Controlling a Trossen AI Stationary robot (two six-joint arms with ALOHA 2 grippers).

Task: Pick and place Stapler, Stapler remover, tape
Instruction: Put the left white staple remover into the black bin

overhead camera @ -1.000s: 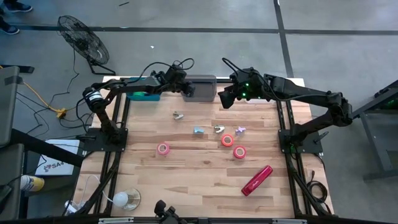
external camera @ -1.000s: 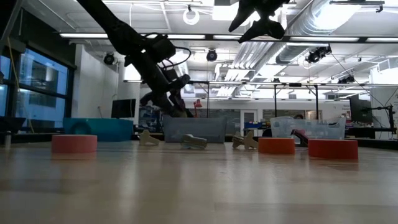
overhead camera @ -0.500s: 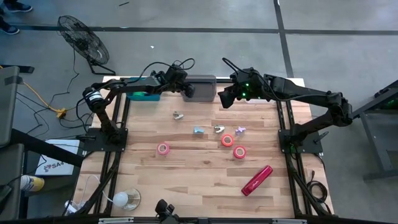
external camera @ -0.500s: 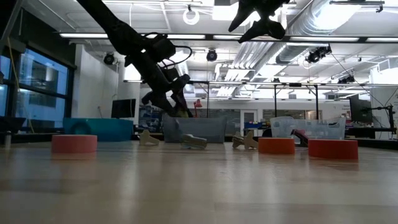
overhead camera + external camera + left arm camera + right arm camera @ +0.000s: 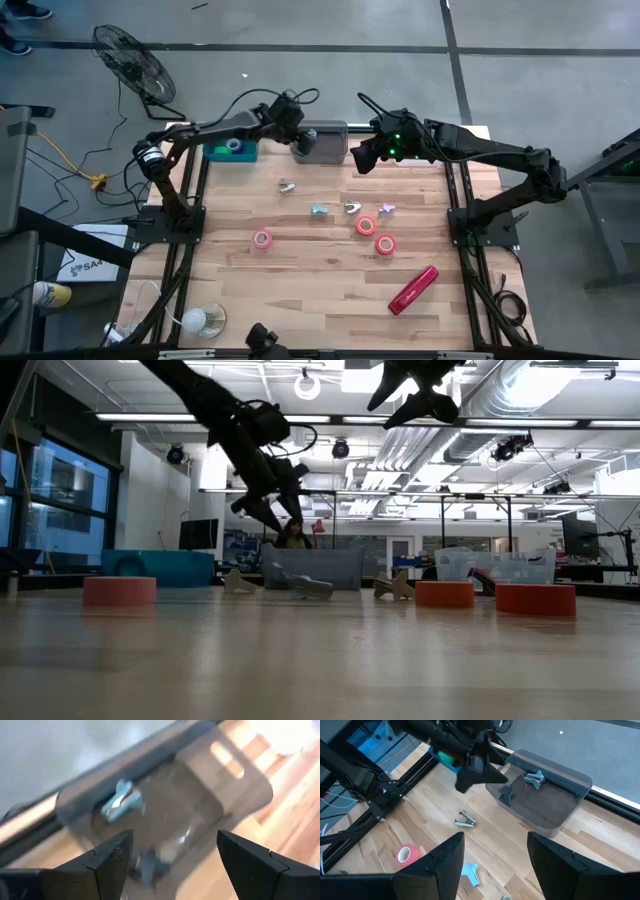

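The red stapler (image 5: 413, 290) lies flat near the table's front right. Three reddish tape rolls (image 5: 262, 239) (image 5: 366, 225) (image 5: 385, 244) and several small staple removers (image 5: 287, 185) (image 5: 319, 209) lie on the middle of the table. A grey bin (image 5: 322, 128) at the far edge holds a light-blue staple remover (image 5: 121, 800) and a darker one (image 5: 507, 795). My left gripper (image 5: 300, 143) hangs open and empty just above the bin's left end. To the right of the bin, my right gripper (image 5: 358, 160) waits open, high over the table.
A teal bin (image 5: 216, 152) with a tape roll (image 5: 233, 146) in it stands left of the grey bin. A white bulb-like object (image 5: 196, 320) sits at the front left corner. Bare wood lies between the loose items and the front edge.
My left gripper has opened its fingers wide and risen above the grey bin, tipping a little as it went. My right arm has kept still.
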